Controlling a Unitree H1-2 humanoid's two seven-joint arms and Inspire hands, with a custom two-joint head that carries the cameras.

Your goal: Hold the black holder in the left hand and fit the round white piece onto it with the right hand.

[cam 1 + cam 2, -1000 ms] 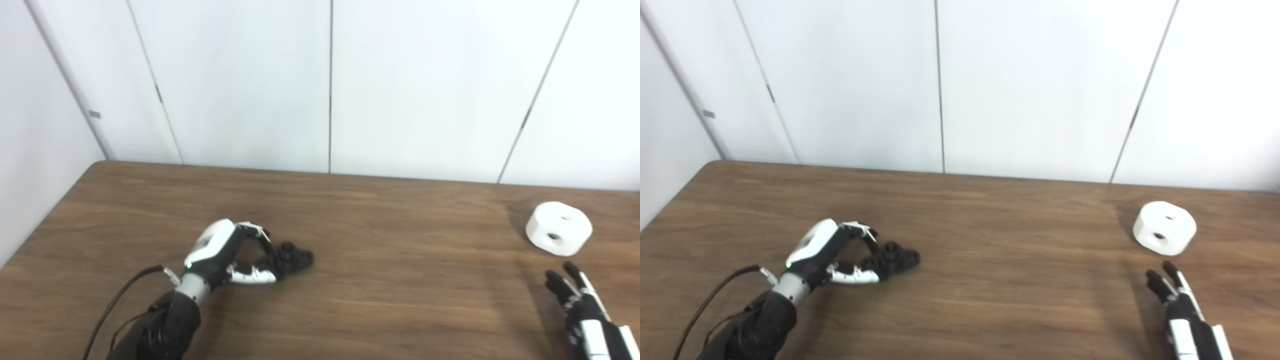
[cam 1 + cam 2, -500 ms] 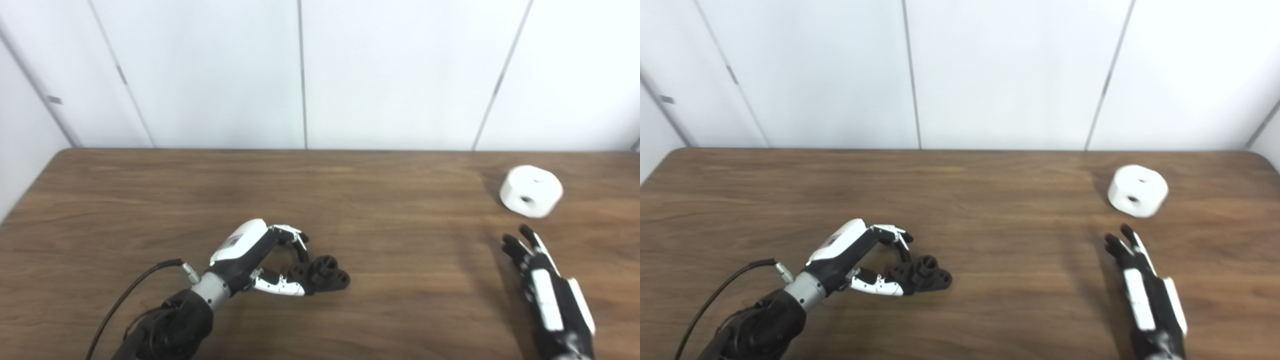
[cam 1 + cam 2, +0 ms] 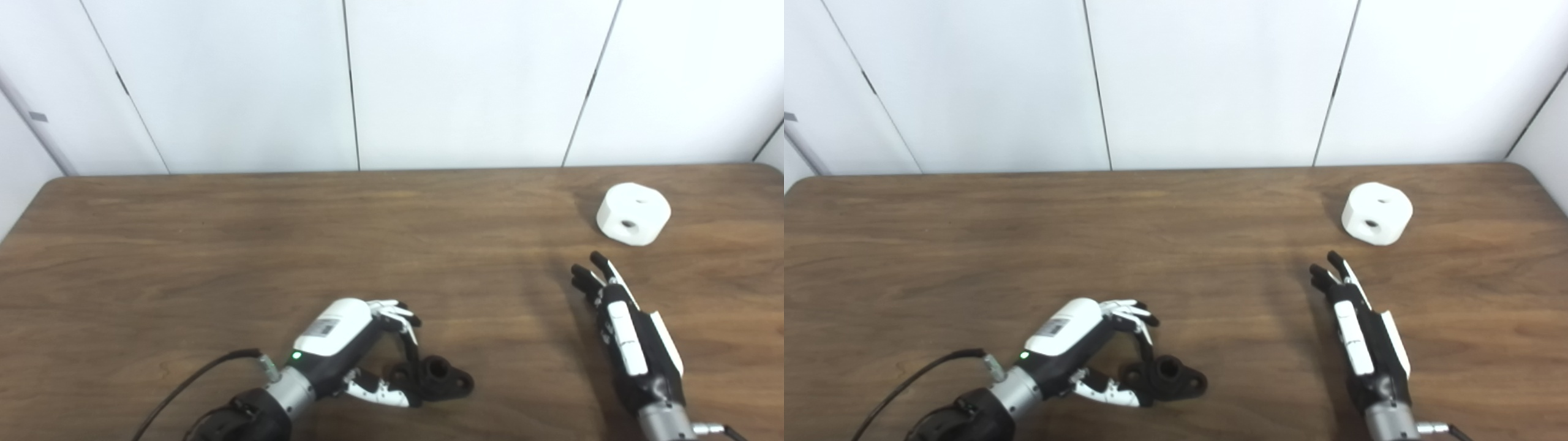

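Observation:
The black holder (image 3: 442,380) is carried in my left hand over the wooden table (image 3: 245,245) near the front edge, its round socket facing up. My left hand (image 3: 349,346) is curled over the holder's left end, with fingers (image 3: 409,343) on top and the thumb on its near side. The round white piece (image 3: 634,214), a short cylinder with holes in its top and side, sits at the far right. My right hand (image 3: 625,324) is open with straight fingers, a short way in front and to the left of the white piece, touching nothing.
White wall panels (image 3: 465,79) stand right behind the table's far edge. The table's right corner (image 3: 1528,171) lies just beyond the white piece. A black cable (image 3: 202,373) trails from my left wrist.
The whole picture has shifted: the camera turned right and tilted down. My left hand stays curled on the holder. My right hand remains open, its fingertips now slightly left of the white piece.

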